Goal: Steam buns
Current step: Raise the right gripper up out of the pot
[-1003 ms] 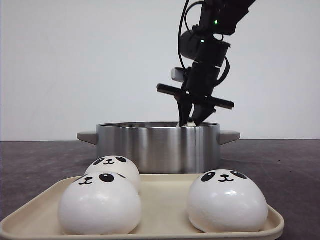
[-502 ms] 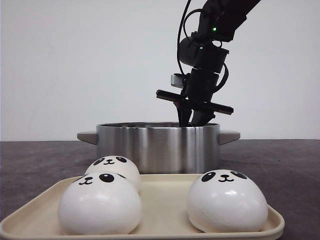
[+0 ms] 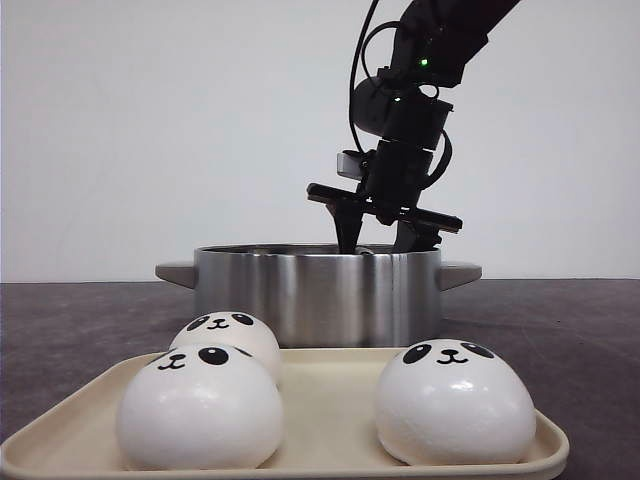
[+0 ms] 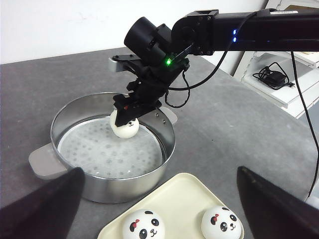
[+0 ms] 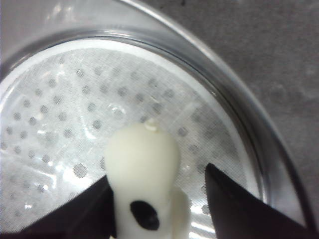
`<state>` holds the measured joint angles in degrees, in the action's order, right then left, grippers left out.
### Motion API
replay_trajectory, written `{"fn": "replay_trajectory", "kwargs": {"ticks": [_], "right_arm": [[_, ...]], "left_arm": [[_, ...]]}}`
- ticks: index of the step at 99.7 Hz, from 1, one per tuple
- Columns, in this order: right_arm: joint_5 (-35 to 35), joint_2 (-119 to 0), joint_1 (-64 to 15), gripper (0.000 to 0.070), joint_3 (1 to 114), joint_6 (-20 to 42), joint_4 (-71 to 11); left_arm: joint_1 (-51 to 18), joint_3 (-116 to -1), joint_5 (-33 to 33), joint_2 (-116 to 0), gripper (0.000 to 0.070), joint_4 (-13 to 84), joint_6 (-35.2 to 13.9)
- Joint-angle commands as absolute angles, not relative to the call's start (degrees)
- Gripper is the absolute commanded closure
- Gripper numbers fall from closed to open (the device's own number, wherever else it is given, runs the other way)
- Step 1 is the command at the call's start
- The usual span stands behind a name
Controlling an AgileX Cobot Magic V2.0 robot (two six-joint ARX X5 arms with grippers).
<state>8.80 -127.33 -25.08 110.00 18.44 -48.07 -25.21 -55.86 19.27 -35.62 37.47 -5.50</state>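
Tray [image 3: 320, 452] in front of the pot [image 3: 315, 292], three buns [image 3: 200, 405] on the tray, a fourth bun [image 4: 124, 125] inside the pot, right gripper [image 3: 378, 236] over the pot.

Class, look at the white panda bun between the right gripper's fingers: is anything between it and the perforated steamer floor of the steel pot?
Yes, a thin white mesh cloth. The white panda bun sits between the right gripper fingers, over the steel pot's perforated steamer floor, cloth-covered around it.

Inside the pot [image 4: 164, 144], the perforated liner [image 4: 99, 154] looks open beside the bun [image 4: 124, 127] under the right claw [image 4: 130, 105].
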Motion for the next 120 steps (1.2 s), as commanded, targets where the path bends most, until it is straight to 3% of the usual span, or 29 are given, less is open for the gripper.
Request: {"fn": "replay_trajectory", "kwargs": {"ticks": [1,23,38,62,80,85,91,98,120], "right_arm": [[8.6,-128.9,-25.4,0.0350,111.5,18.4,-47.5],[8.8,-128.9,-25.6,0.0345,111.5,18.5,-47.4],[8.7,-128.9,-25.8,0.0207,111.5,18.4,-47.6],[10.3,-128.9,-25.8,0.0207,113.5,18.7,-44.8],[13.1,-128.7,-26.3,0.0212,124.6,17.6,-47.5],[13.0,-128.3,-26.7,0.0276,129.1,15.1,-50.2],[9.7,-127.1,-28.0,0.0493,134.0,9.8,-53.2],[4.7,-124.4,-29.5,0.0690,136.5,6.5,-54.1],[0.9,-112.7,-31.9,0.0700,136.5,3.6,-51.0]], "left_arm": [[-25.5,-56.8,19.0,-35.9,0.0109,36.9,-5.1],[-25.5,-56.8,19.0,-35.9,0.0109,36.9,-5.1],[-25.5,-56.8,19.0,-35.9,0.0109,36.9,-5.1],[-25.5,-56.8,19.0,-35.9,0.0109,36.9,-5.1],[-25.5,-56.8,19.0,-36.0,0.0109,36.9,-5.2],[-25.5,-56.7,19.0,-36.0,0.0109,36.9,-5.3],[-25.5,-56.8,19.0,-36.0,0.0109,37.1,-5.8],[-25.5,-56.7,19.0,-36.1,0.0109,37.8,-6.7],[-25.5,-56.8,19.0,-36.9,0.0109,41.7,-11.1]]}}
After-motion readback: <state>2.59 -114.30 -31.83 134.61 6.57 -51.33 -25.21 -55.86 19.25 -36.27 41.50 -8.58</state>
